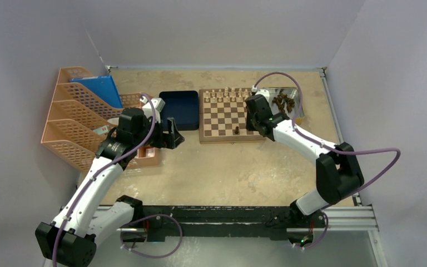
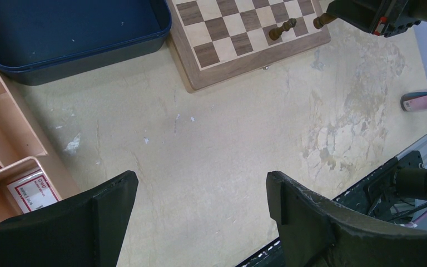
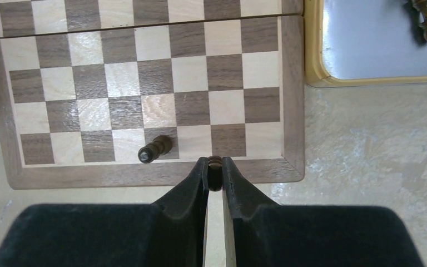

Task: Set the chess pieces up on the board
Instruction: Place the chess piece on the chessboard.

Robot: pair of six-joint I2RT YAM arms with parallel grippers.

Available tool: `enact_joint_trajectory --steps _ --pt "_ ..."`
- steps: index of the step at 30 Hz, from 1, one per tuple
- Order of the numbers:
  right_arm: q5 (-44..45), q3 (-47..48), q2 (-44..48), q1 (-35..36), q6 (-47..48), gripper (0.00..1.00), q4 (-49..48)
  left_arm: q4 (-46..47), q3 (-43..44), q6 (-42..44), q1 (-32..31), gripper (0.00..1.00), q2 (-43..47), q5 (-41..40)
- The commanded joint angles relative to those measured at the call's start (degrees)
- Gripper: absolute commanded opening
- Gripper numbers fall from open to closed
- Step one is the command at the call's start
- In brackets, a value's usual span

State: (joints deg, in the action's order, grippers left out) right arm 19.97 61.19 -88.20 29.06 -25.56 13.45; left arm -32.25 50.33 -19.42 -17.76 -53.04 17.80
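Observation:
The chessboard [image 1: 222,118] lies at the table's back middle, with light pieces [image 1: 225,92] lined along its far rows. One dark piece [image 1: 236,130] stands on the near row; it also shows in the right wrist view [image 3: 154,149] and the left wrist view [image 2: 282,29]. My right gripper [image 3: 214,164] is shut on a dark chess piece [image 3: 214,167], held over the board's near border [image 3: 144,173]. More dark pieces [image 1: 284,102] lie in the silver tray [image 1: 298,111] to the right. My left gripper [image 2: 200,194] is open and empty above bare table, left of the board [image 2: 244,33].
A dark blue tray [image 1: 180,109] sits left of the board. Orange file racks [image 1: 78,119] with a blue folder [image 1: 97,89] stand at the far left, a small orange box [image 2: 30,186] beside them. A pen-like object [image 2: 422,101] lies by the near rail.

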Motion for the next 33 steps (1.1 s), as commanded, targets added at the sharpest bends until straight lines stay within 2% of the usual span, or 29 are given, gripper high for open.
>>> enact_joint_trajectory --steps 1,17,33 --pt "2.15 -1.19 0.91 0.3 -2.65 0.14 -4.78 1.93 -0.04 0.08 -0.25 0.86 0.25 0.94" --pt "6.47 -1.69 -2.69 1.64 -4.05 0.15 -6.12 1.92 -0.33 0.17 -0.26 0.86 0.74 0.92" --pt "6.88 -3.06 -7.48 1.62 -4.02 0.17 -8.45 1.89 -0.19 -0.09 -0.26 0.85 0.05 -0.32"
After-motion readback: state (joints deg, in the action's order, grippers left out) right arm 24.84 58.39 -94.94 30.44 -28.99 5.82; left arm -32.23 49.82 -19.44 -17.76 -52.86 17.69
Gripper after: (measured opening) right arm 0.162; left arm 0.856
